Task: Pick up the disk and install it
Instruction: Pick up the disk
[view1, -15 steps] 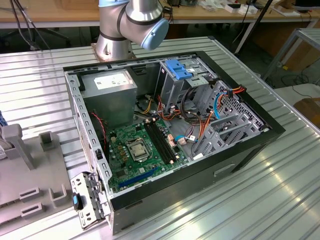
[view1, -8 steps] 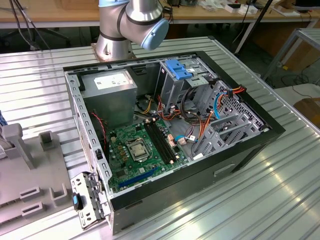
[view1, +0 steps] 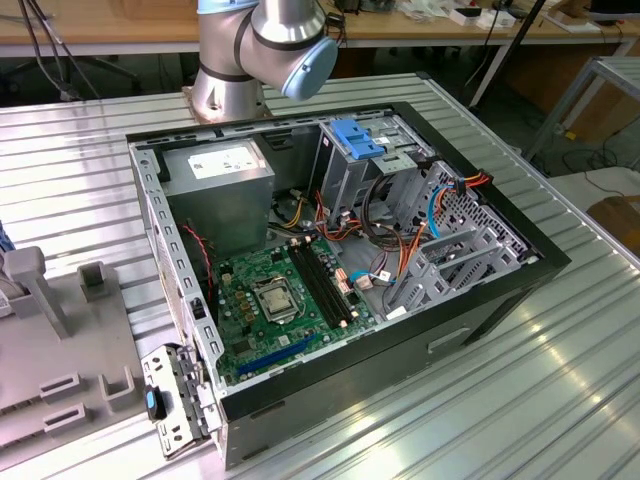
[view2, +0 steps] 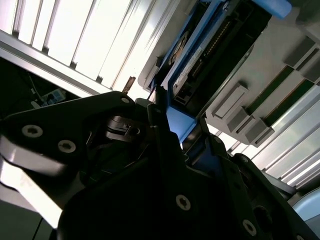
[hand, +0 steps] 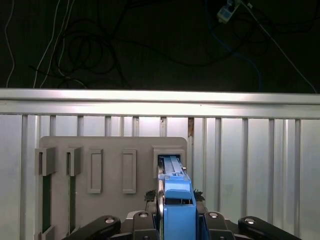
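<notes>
Exterior view: the arm (view1: 262, 45) rose at the 12 o'clock side of the open computer case (view1: 400, 365), its upper links running out of frame. The grey holder (view1: 60, 350) lay at the case's 8 o'clock on the ridged table (view1: 520, 400).

Both wrist views: the gripper (hand: 178, 199) pointed down at the holder, jaws clamped on the disk (hand: 178, 220). The disk stood on edge, far end at a holder slot. It sat inside the slot.
</notes>
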